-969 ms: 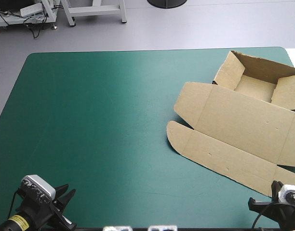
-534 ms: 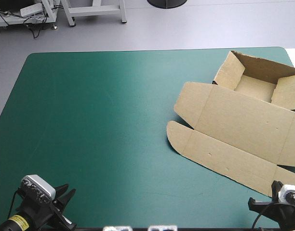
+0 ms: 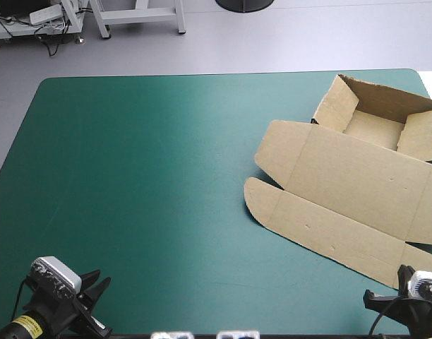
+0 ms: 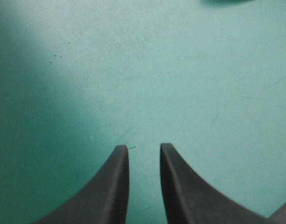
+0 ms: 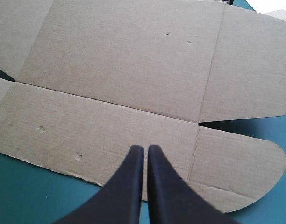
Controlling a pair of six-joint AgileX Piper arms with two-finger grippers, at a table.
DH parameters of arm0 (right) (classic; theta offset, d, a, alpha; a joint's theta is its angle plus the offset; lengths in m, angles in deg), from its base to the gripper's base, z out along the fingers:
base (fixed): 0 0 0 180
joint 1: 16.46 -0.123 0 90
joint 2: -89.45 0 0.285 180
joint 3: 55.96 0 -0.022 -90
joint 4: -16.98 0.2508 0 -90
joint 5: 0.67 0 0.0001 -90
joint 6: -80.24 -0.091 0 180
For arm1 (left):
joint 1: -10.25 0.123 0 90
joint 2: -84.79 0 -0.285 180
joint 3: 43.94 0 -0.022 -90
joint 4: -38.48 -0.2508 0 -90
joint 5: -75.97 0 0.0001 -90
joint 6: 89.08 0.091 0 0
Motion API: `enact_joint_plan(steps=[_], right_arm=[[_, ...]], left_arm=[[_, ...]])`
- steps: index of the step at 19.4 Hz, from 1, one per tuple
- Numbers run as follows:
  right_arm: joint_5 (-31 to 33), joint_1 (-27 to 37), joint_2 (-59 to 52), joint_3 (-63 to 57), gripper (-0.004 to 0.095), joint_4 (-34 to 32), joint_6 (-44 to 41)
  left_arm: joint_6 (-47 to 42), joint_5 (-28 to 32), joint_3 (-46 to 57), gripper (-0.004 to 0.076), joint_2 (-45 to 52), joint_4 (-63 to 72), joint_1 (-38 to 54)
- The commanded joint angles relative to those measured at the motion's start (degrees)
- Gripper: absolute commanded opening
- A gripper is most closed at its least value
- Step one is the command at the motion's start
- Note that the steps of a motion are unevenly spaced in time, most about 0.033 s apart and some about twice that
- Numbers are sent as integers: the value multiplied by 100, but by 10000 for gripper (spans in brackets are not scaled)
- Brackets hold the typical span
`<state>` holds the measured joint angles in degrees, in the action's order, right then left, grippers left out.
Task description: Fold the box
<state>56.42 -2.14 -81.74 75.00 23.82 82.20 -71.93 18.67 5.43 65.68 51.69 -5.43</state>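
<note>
Lying on the right half of the table [image 3: 131,198], toward its far right corner: a brown box [image 3: 357,183] cut from one sheet of board. At the far end, formed as an open tray [image 3: 375,131] with walls [image 3: 334,104] raised on the sides. Toward the near edge, spread flat as a lid [image 3: 343,169], joined by a crease to a long strip [image 3: 322,229] with rounded end flaps. Marked with a few small dents. Turned slantwise to the table's edges, and cut off by the high view's right border.

box [image 3: 343,176] | cut off | picture's right edge (high view, tray included)
</note>
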Motion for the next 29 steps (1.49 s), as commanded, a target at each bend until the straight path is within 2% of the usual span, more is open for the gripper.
enact_joint_plan(steps=[1, 6, 29], right_arm=[[-441, -1, 107, 122, 20, 18, 23], [-441, -1, 107, 122, -5, 18, 23], [-441, -1, 107, 122, -5, 18, 23]], left_arm=[[-7, 355, -147, 169, -82, 106, 18], [-7, 355, -147, 169, -82, 106, 18], [-7, 355, -147, 169, -82, 94, 18]])
